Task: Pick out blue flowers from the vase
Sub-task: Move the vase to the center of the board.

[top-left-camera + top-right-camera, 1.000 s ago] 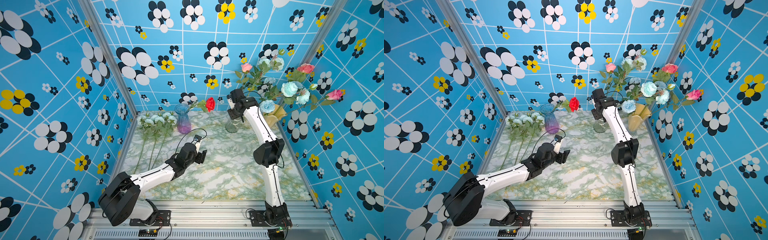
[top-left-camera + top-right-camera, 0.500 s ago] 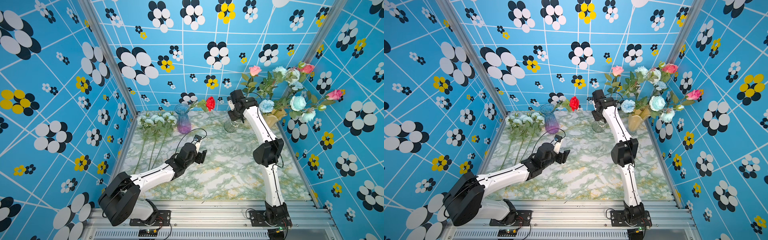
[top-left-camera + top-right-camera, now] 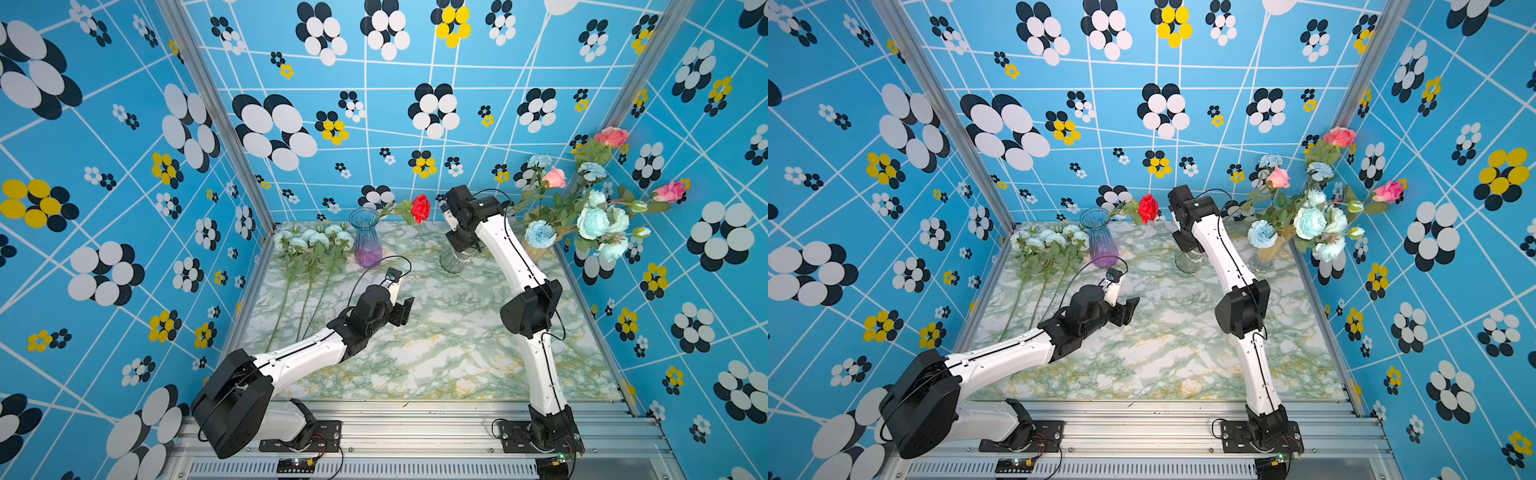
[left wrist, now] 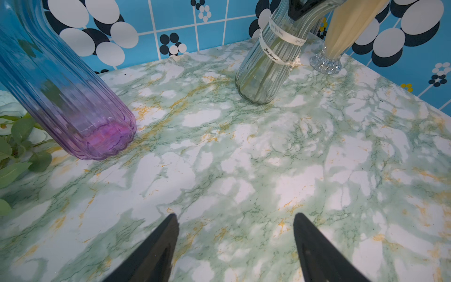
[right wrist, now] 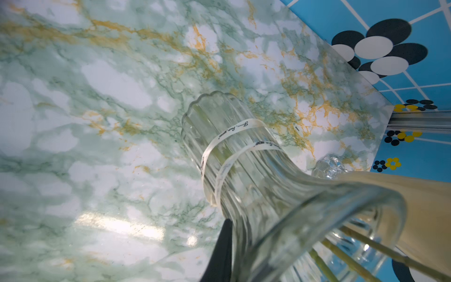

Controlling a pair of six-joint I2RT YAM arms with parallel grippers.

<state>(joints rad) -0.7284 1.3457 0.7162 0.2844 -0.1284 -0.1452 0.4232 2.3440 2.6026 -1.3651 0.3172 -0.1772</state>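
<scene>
Just left gripper [image 4: 235,217] with fingertips spread wide over green-veined marble tabletop [image 4: 244,158]. Blue-to-purple ribbed vase [image 4: 73,102] up close, green leaves [image 4: 17,146] beside its base. Further back, clear ribbed vase [image 4: 266,70] wrapped in ribbon, cream vase [image 4: 346,31] right beside it.

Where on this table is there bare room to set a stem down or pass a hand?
Widest bare marble: front middle, between the left arm and right arm. A smaller gap lies between the purple vase and the clear vase. Crowded: left edge, where blue flowers lie, and the back right corner with the cream vase and bouquet.
</scene>
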